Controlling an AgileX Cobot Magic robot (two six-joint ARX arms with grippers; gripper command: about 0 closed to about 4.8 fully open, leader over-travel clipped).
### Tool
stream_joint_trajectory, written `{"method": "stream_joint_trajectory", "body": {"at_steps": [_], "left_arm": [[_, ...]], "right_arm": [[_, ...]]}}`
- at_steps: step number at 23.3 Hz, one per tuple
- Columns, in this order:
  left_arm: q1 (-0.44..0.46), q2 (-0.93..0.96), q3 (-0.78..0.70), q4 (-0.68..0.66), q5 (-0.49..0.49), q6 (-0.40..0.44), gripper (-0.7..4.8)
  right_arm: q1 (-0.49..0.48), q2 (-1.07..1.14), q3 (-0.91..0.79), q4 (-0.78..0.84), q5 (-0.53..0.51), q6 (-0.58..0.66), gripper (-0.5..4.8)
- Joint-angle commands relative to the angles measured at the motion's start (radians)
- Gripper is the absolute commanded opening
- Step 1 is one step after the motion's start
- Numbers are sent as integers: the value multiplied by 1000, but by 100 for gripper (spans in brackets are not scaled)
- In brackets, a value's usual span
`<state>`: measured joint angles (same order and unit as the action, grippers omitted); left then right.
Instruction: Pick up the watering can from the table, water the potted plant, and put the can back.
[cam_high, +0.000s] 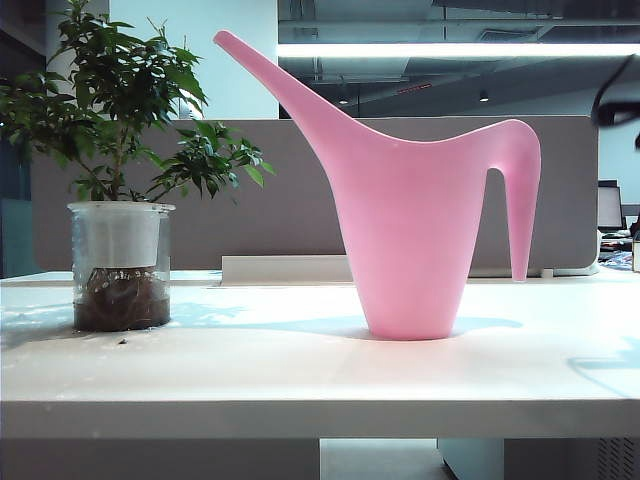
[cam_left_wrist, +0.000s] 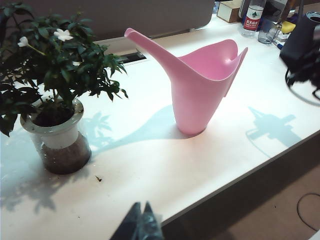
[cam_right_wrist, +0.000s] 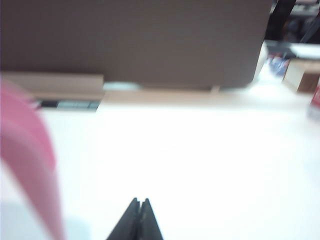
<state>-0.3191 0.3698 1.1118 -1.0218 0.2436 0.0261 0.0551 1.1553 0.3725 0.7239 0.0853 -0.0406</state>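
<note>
I saw tall pink plastic watering can (cam_right_wrist: 27, 165) at ten o'clock of right gripper (cam_right_wrist: 138, 201) | nearer arm: right | right jaws closed, empty | left gripper (cam_left_wrist: 140, 206) closed, empty, farther back.

Bright overhead lighting, one view blurred

A ceiling strip light (cam_high: 455, 49) glares in the exterior view; soft shadows are cast on the table (cam_left_wrist: 150, 165). The right wrist view is smeared, its table washed out.
</note>
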Motion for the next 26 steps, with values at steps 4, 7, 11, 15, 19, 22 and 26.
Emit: {"method": "stream_joint_trajectory", "body": {"at_steps": [4,7,11,15,19,22,26], "left_arm": [[-1,2,3,13,4,3,-5],[-1,2,3,13,5,3,-5],[-1,2,3,13,4,3,-5],[-1,2,3,13,5,3,-5],[-1,2,3,13,5,3,-5],[-1,2,3,13,5,3,-5],[-1,2,3,13,5,3,-5]], "right_arm": [[111,7,-47,52,-17,40,62],[111,52,-47,93,-18,40,140],[111,150,-47,175,-82,40,244],[111,303,-37,329,-89,40,280],[111,391,11,330,-111,40,285],[111,437,56,330,-135,40,285],[111,507,165,328,-140,39,285]]}}
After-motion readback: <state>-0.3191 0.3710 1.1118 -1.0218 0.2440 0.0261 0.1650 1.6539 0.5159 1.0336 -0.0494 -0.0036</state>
